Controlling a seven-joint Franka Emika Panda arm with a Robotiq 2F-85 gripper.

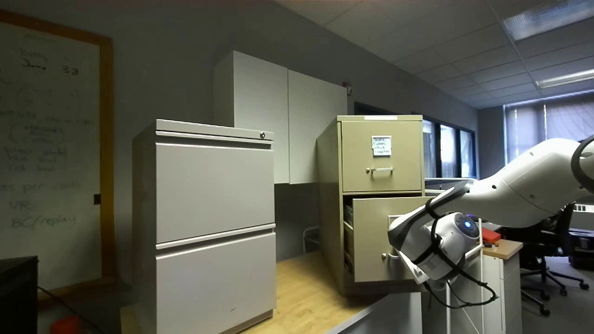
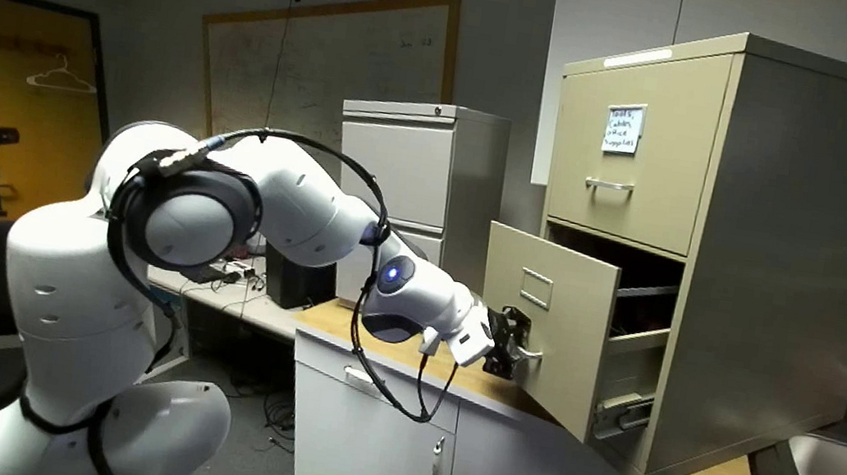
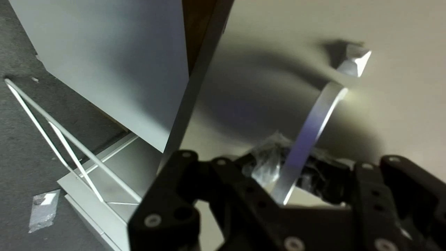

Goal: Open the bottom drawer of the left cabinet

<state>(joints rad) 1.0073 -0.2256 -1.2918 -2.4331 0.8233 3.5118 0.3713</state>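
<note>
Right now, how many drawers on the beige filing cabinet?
2: the upper drawer, shut, and the bottom drawer beneath it, partly open. No more seem hidden.

The bottom drawer (image 2: pixel 563 336) of the tall tan cabinet (image 2: pixel 793 264) is open.
It pokes out past the front edge of the wooden tabletop (image 2: pixel 335 321), and the black tool (image 2: pixel 517 348) on the white robot arm (image 2: pixel 307 213) is at the drawer's silver handle (image 2: pixel 530 354). The tan cabinet stands near the right edge, and a light grey cabinet (image 2: pixel 393 171) stands near the left edge.
</note>
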